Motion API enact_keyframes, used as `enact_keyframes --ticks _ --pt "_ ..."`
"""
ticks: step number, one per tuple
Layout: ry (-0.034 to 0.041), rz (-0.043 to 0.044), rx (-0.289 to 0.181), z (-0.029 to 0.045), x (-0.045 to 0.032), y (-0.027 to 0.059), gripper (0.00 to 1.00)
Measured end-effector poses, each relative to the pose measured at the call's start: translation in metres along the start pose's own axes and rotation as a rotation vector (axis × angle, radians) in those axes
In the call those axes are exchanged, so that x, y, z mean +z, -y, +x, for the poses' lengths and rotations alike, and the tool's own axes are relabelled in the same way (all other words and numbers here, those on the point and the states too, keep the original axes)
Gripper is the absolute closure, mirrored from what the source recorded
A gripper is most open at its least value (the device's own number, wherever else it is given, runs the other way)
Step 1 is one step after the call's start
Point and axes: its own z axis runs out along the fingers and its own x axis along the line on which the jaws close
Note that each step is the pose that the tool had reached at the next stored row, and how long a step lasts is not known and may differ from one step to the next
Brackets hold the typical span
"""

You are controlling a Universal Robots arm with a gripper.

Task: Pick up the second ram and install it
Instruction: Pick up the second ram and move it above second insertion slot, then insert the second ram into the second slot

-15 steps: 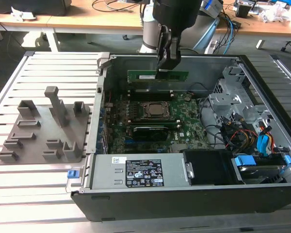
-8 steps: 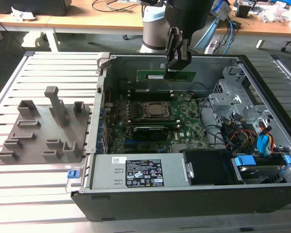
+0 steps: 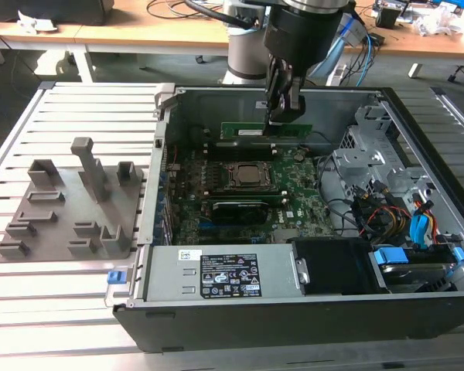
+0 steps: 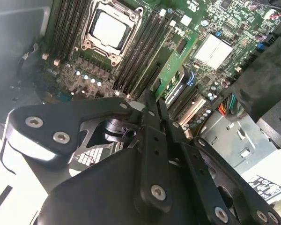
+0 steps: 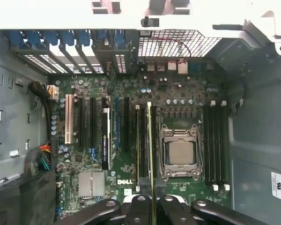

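Arm (image 3: 301, 35) reaching straight down from above; wrist vertical, jaws pinched close together

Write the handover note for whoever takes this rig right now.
Gripper: shut on the second ram, holding it on edge inside the open computer case.
Ram position: in the first wrist view it runs in line with the memory slots beside the processor socket. In the exterior view it stands along the socket's far side.
Done: the ram is picked up and is over the motherboard.
Left: the install is not confirmed. Whether the ram sits in a slot cannot be told, and the gripper has not released it.
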Motion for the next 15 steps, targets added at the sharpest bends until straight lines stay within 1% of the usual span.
enact_keyframes --ticks 10,13,15 --pt "0.0000 0.0000 0.000 0.0000 0.0007 0.0002 0.86" --pt "0.0000 -0.0001 0.000 0.0000 0.0032 0.0004 0.86" --pt "0.0001 -0.0001 0.000 0.0000 0.0065 0.0006 0.86"
